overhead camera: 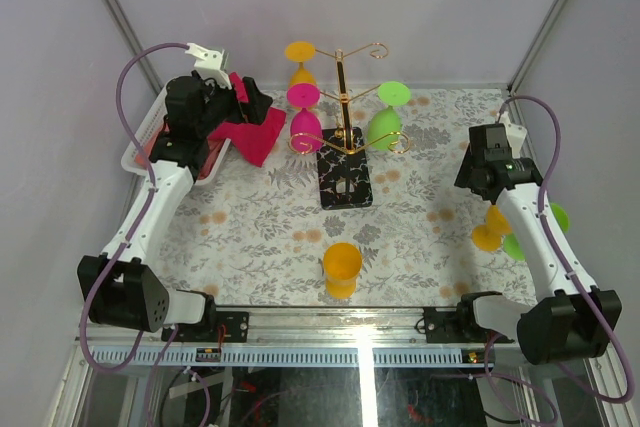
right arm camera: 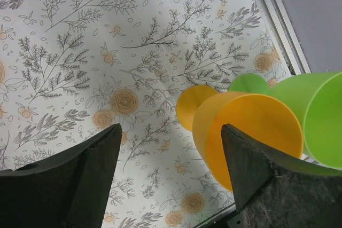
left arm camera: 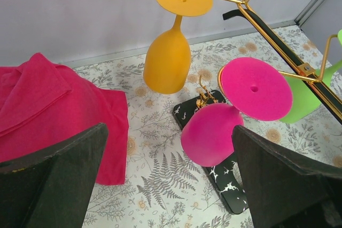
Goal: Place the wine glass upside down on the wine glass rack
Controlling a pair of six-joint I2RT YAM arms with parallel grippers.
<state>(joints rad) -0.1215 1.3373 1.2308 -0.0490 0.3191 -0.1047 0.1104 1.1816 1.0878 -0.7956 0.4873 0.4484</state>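
At far centre of counter [overhead camera: 250,227]: wine glass rack [overhead camera: 343,97] upright, three glasses [overhead camera: 305,129] hung | right edge: orange wine glass [right arm camera: 254,118] standing, right tool [right arm camera: 171,127] spread over it | left tool [left arm camera: 170,128] spread, empty

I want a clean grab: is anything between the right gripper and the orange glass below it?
Nothing visible. The right gripper hangs open over the orange glass; a green glass stands close beside it.
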